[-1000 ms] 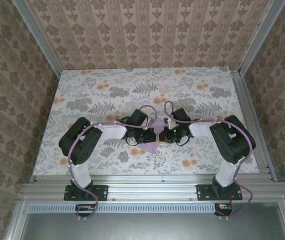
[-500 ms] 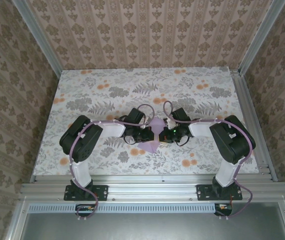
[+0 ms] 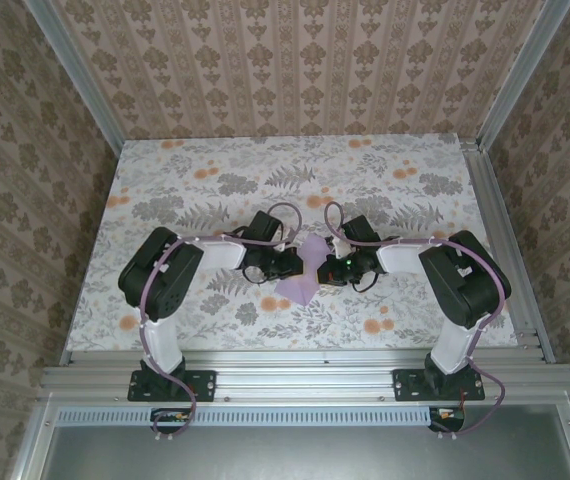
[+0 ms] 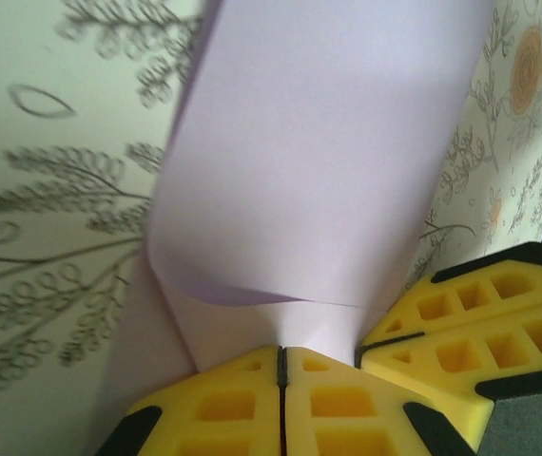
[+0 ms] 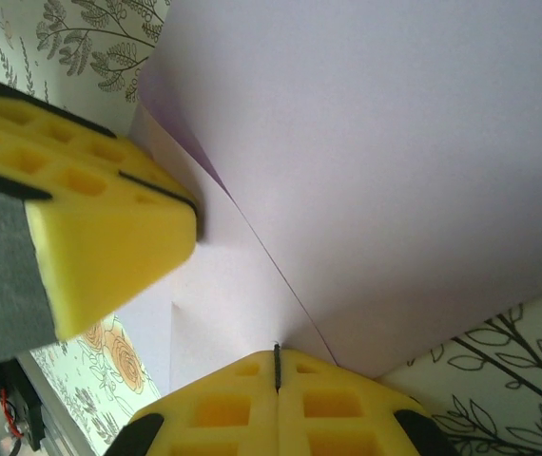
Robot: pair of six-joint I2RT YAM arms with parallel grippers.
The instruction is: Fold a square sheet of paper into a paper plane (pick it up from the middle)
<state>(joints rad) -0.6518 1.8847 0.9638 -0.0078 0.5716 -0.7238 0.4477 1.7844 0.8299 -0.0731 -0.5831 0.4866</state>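
The square sheet of paper (image 3: 302,272) is pale lilac and lies folded between my two grippers at the middle of the table. My left gripper (image 3: 287,264) is shut on its left part. In the left wrist view the yellow fingers (image 4: 347,399) meet flat and the paper (image 4: 328,152) curls up and over from their seam. My right gripper (image 3: 329,268) is shut on the opposite part, and its fingers (image 5: 338,408) pinch the paper (image 5: 395,161) beside a straight crease. The two grippers' fingertips stand close together.
The table (image 3: 185,170) has a grey-and-orange floral top, with patterned walls on three sides and aluminium rails (image 3: 500,230) along the edges. Both arms reach inward from the near edge, their cables looping above the wrists. Open floral surface lies behind the grippers.
My left gripper has drawn a little to the left and away, so more of the lilac paper shows between the grippers. The right arm has barely moved.
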